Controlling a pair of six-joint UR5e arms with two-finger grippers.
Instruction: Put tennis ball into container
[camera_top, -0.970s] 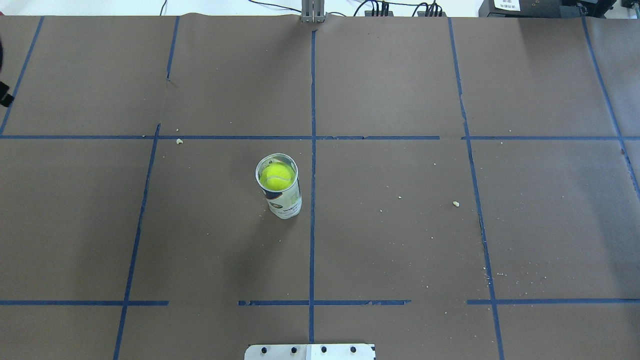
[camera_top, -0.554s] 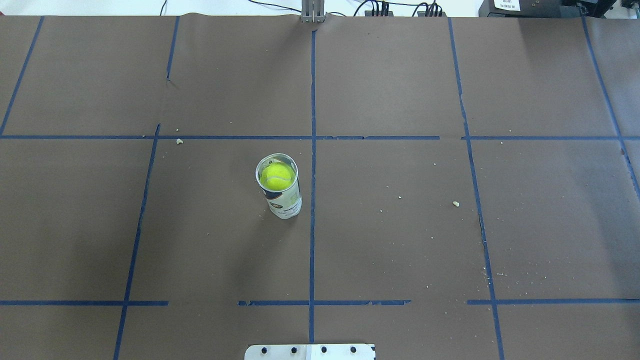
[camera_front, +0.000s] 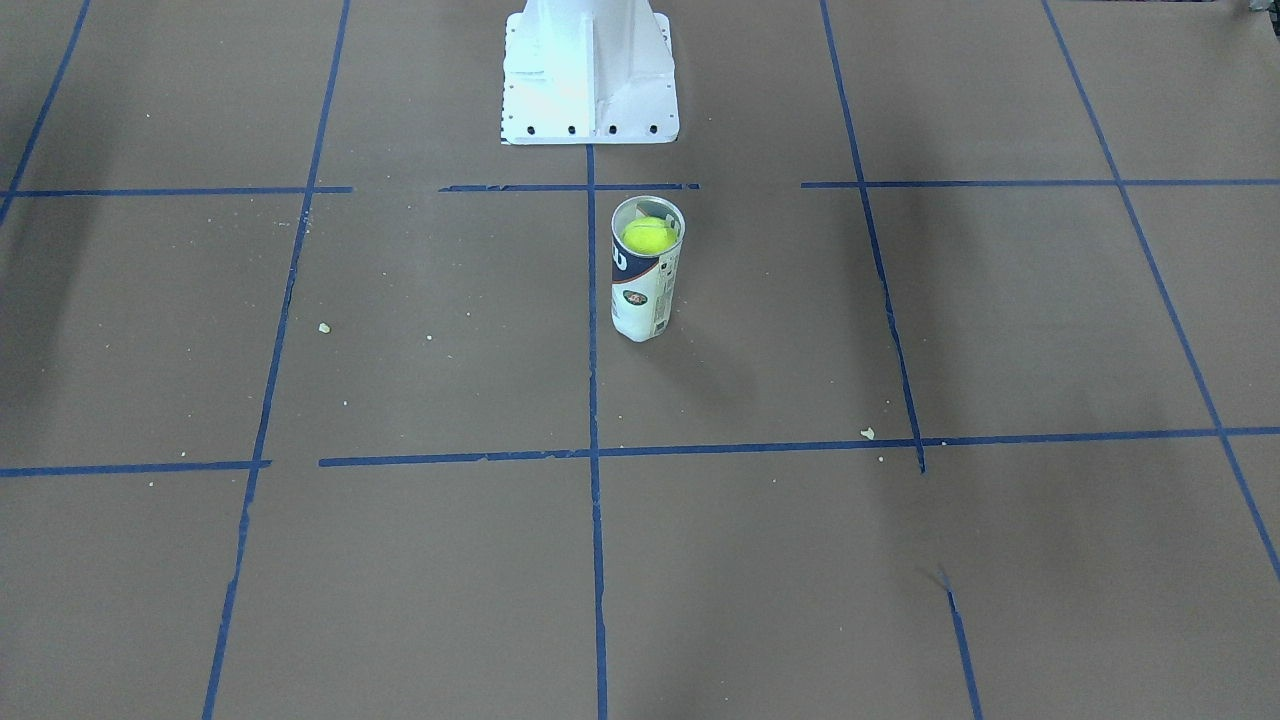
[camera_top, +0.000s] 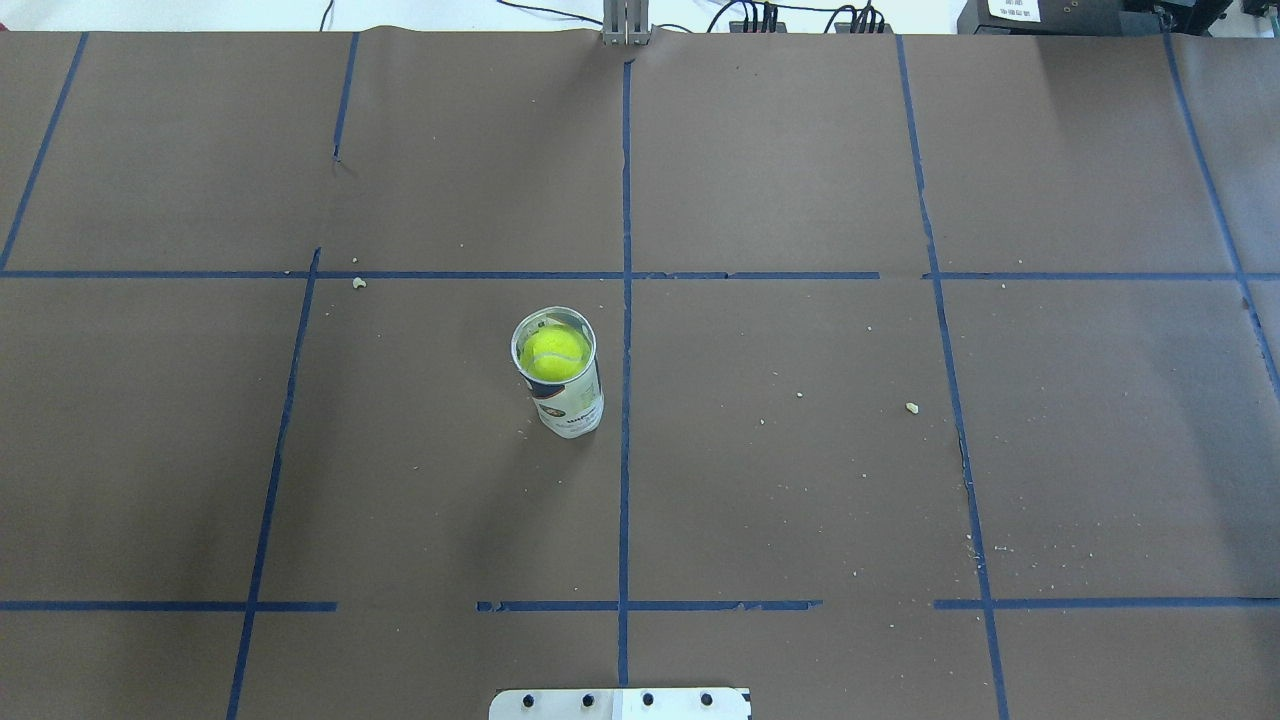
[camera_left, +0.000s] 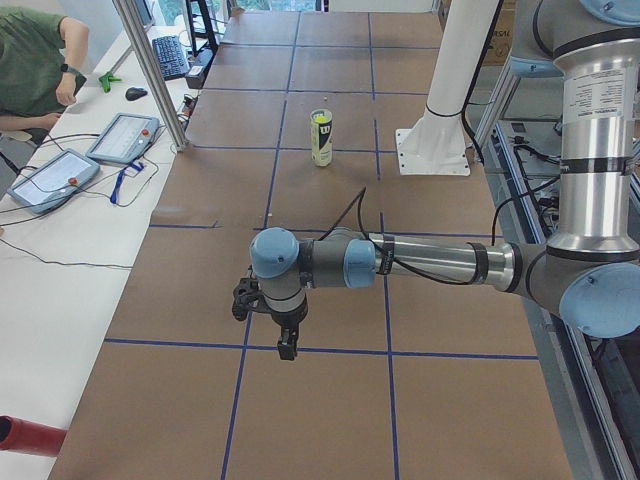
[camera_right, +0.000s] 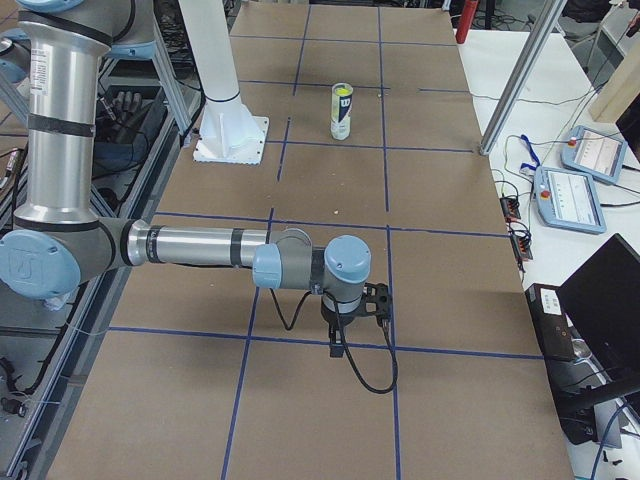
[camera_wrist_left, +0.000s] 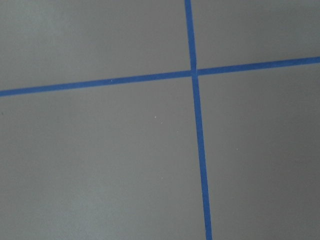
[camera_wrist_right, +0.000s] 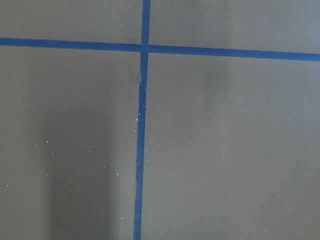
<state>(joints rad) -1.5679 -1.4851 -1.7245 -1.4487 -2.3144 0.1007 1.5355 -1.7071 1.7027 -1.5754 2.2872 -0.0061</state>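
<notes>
The tennis ball (camera_top: 553, 353) sits inside the container (camera_top: 572, 402), near its open top. The container is a clear can with a white and navy label, standing upright just left of the centre tape line. The front-facing view shows the ball (camera_front: 648, 235) below the container's (camera_front: 640, 295) rim. My left gripper (camera_left: 287, 350) hangs over the table's left end, far from the container (camera_left: 320, 145); I cannot tell if it is open or shut. My right gripper (camera_right: 338, 348) hangs over the right end, and its state cannot be told either. Both wrist views show only brown paper and blue tape.
A white post stands at the near edge, in front of the can. Small crumbs (camera_top: 911, 407) dot the paper. Beyond the far edge are an aluminium post (camera_left: 150, 70), teach pendants (camera_left: 125, 135) and a seated person (camera_left: 30, 60).
A dark part of the left arm at the overhead view's left edge has moved out of that view. The can and the ball have not moved.
</notes>
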